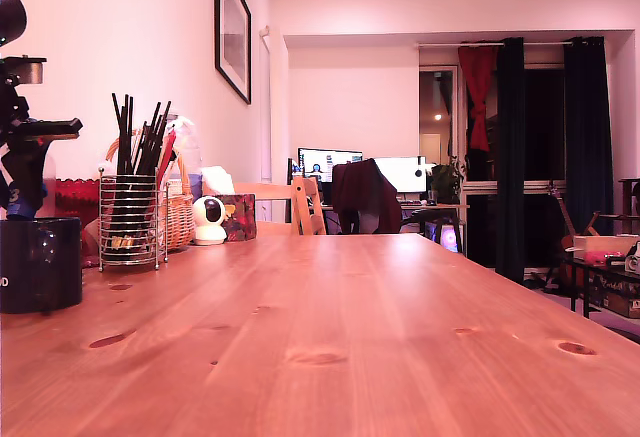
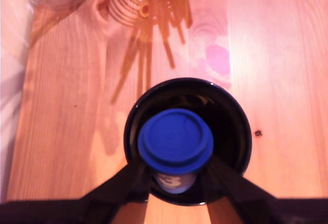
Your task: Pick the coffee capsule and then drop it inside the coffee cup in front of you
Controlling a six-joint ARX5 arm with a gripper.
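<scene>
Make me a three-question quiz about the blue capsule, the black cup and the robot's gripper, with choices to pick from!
1. Where is the coffee capsule?
A. Over the mouth of the coffee cup
B. Lying on the table
C. Inside the wire holder

2. What colour is the capsule?
A. Red
B. Blue
C. Green

3. What is the gripper doing?
A. Open with nothing in it
B. Shut on the cup's handle
C. Shut on the capsule

Answers: 1 A, the wrist view shows the capsule framed by the cup's rim. 2 B, its round top is plainly blue. 3 C, both fingers press the capsule's sides.
</scene>
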